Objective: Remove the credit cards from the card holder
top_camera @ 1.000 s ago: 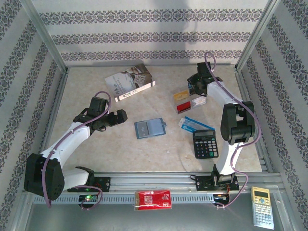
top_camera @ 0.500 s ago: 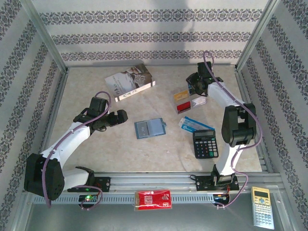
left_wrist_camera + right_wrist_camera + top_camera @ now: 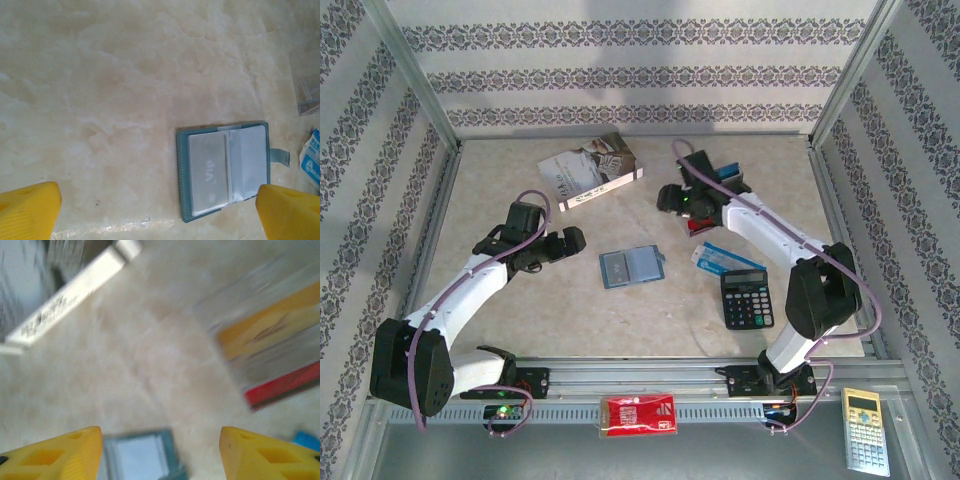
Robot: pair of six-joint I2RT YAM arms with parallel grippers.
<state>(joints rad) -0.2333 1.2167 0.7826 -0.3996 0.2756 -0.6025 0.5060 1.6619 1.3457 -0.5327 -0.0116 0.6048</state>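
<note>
Card holder [image 3: 632, 267] lies open and flat at mid-table, long axis left-right, with a Vip card [image 3: 209, 172] showing in one pocket. Left gripper [image 3: 577, 240] sits just to its left, jaws wide apart and empty, and looks the nearer. Right gripper [image 3: 667, 197] hangs on the holder's far side, fingers apart, holding nothing.

Top cam: high, from near edge, looks down on whole table [image 3: 570, 320]. Wrist cams: close, downward; all share card holder [image 3: 225, 170].

On marbled table [image 3: 620, 320], card holder [image 3: 632, 267] is laid open, book [image 3: 585, 172] beyond it, black calculator [image 3: 747, 298] right of it.
</note>
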